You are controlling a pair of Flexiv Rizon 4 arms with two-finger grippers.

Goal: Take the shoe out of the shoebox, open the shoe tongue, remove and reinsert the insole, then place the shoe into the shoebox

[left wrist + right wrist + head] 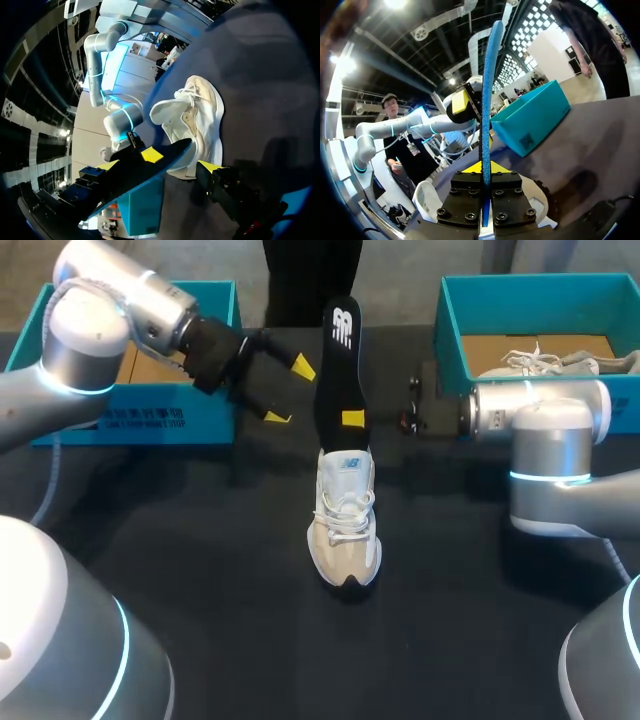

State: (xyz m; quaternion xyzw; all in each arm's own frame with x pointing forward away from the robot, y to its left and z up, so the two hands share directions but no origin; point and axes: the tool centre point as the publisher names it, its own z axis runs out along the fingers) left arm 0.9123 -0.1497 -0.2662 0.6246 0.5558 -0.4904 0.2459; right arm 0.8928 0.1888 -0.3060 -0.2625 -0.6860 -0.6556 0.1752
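Observation:
A white and beige shoe (344,530) lies on the dark table, toe toward me; it also shows past the fingers as shoe (197,120) and, low beside the gripper, as shoe (427,197). The black insole (338,370) stands upright over its heel, with my right gripper (353,419) shut on its lower part. Edge-on, the insole (487,90) rises blue from my right gripper (486,172). My left gripper (289,392) is open just left of the insole. There the insole (135,172) crosses in front of my left gripper (159,165); I cannot tell whether it touches.
A teal shoebox (150,410) stands at the back left, behind my left arm. A second teal shoebox (452,335) at the back right holds another light shoe (545,362). That left box (535,117) shows beyond the insole.

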